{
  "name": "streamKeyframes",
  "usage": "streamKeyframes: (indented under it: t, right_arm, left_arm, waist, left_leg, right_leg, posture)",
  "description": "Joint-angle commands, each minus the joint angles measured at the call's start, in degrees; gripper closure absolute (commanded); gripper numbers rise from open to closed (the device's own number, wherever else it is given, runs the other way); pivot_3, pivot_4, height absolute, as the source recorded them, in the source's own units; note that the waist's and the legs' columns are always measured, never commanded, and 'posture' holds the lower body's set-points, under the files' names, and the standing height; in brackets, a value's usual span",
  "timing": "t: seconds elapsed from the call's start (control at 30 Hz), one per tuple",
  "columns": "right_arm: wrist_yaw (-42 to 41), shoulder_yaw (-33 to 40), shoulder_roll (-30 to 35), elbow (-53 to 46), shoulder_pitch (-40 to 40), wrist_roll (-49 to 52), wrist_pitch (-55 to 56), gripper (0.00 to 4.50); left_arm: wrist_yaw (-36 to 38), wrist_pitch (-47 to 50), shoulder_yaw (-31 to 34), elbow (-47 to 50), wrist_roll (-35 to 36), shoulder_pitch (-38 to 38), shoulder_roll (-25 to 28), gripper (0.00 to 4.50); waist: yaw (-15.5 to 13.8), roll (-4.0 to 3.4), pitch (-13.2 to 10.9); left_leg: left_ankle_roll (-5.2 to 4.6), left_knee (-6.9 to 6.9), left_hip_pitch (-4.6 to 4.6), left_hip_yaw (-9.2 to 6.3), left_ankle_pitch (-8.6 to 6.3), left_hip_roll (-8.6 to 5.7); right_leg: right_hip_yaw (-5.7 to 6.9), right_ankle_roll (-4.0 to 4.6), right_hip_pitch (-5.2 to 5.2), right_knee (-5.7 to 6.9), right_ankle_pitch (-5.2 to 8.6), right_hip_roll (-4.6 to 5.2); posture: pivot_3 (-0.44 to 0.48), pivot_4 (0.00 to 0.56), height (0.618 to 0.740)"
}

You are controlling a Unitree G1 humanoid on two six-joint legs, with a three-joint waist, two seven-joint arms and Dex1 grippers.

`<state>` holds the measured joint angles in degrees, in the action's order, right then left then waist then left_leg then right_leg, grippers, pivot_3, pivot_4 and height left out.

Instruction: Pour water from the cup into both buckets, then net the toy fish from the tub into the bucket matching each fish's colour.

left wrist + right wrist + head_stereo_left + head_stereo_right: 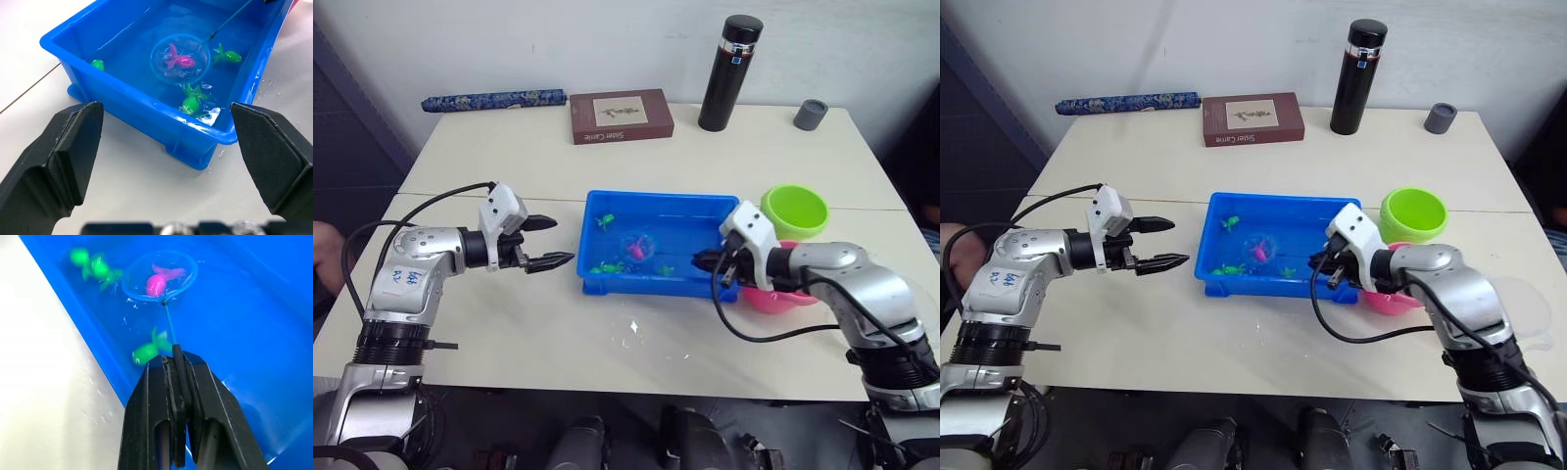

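On the counter (558, 333), nearest us, we see the left end effector (546, 242) spread wide and the right end effector (174, 363) clamped on a net (160, 275) ringing a pink fish (157, 284) inside the blue tub (651, 285); beyond stand the pink bucket (773, 299) and green bucket (794, 211).
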<state>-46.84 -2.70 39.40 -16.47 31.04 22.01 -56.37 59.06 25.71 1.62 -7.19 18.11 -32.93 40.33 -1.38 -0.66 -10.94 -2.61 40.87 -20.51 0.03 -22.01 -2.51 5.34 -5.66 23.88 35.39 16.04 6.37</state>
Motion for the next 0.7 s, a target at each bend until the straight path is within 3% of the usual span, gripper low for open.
streamKeyframes:
  t: [0.03,0.3,0.43,0.7]
  right_arm:
    - [1.3,5.1,-0.2,-4.6,-0.4,4.4,-3.8,4.50]
    - [7.2,18.8,2.3,-16.2,-11.9,7.8,-8.3,4.50]
    - [9.9,21.0,3.6,-19.7,-17.4,7.1,-8.3,4.50]
    - [16.7,35.2,-2.5,-33.3,-25.7,12.9,-12.8,4.50]
  left_arm:
    - [1.5,0.5,-0.3,2.2,2.0,-2.0,-0.9,0.05]
    - [6.4,0.4,-5.7,-1.8,3.2,-10.4,-8.3,0.05]
    - [8.6,-1.9,-7.6,-7.4,2.3,-14.9,-11.7,0.05]
    - [15.1,-8.1,-11.0,-20.5,0.7,-23.7,-20.1,0.05]
  waist:
    - [0.1,0.00,0.0]
    - [-0.5,0.00,0.0]
    - [0.0,0.00,0.0]
    - [-0.2,-0.01,0.0]
  left_leg:
    - [0.00,0.00,0.00,0.00,0.00,0.00]
    - [-0.01,0.06,-0.11,-0.19,0.00,-0.09]
    - [-0.03,0.04,-0.08,-0.19,0.02,-0.10]
    - [0.00,0.03,-0.05,-0.16,0.04,-0.04]
  right_leg:
    - [0.00,0.00,0.00,0.00,0.00,0.00]
    - [0.20,-0.02,-0.09,-0.09,-0.01,0.08]
    - [0.23,-0.03,-0.12,-0.09,-0.02,0.07]
    - [0.26,-0.04,-0.12,-0.07,-0.01,-0.04]
  posture:
    - [0.000,0.150,0.740]
    - [0.000,0.150,0.740]
    - [0.000,0.150,0.740]
    - [0.000,0.150,0.740]
